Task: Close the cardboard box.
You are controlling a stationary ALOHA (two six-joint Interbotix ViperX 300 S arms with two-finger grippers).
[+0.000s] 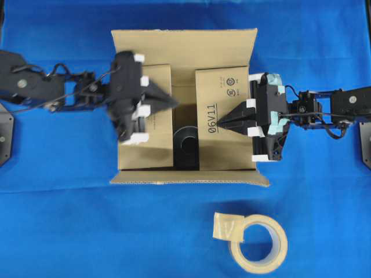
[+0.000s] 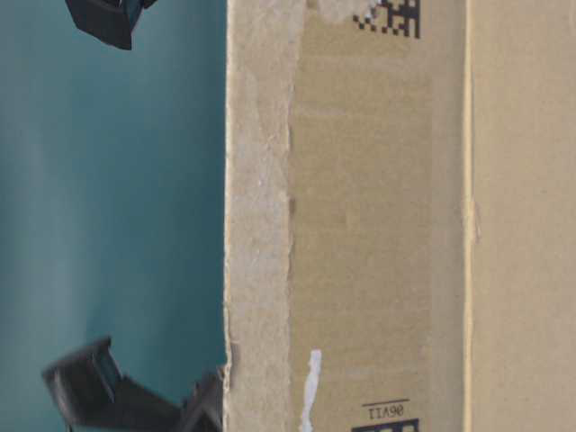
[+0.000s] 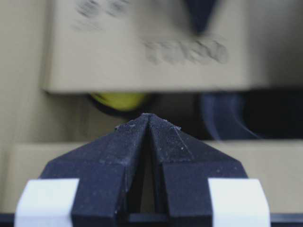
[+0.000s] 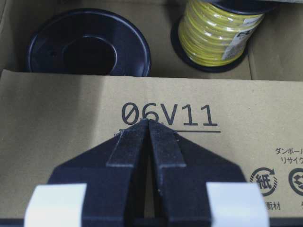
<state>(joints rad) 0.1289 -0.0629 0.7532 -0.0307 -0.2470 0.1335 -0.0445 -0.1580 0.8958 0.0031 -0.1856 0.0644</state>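
The cardboard box (image 1: pixel 184 52) sits mid-table, brown, with its far flap (image 1: pixel 184 45) and near flap (image 1: pixel 191 178) folded outward. Its left flap (image 1: pixel 152 136) and its right flap (image 1: pixel 223 124), printed "06V11" (image 4: pixel 168 116), are folded down over the opening, leaving a dark gap between them. My left gripper (image 1: pixel 175 102) is shut with nothing in it, its tip over the left flap's inner edge. My right gripper (image 1: pixel 221 122) is shut and empty, its tip (image 4: pixel 148 123) resting on the right flap. The table-level view shows the box's wall (image 2: pixel 360 225) close up.
Inside the box lie a black spool (image 4: pixel 87 45) and a spool of yellow wire (image 4: pixel 220 30). A roll of beige tape (image 1: pixel 258 242) lies on the blue cloth (image 1: pixel 69 220) in front of the box, right of centre.
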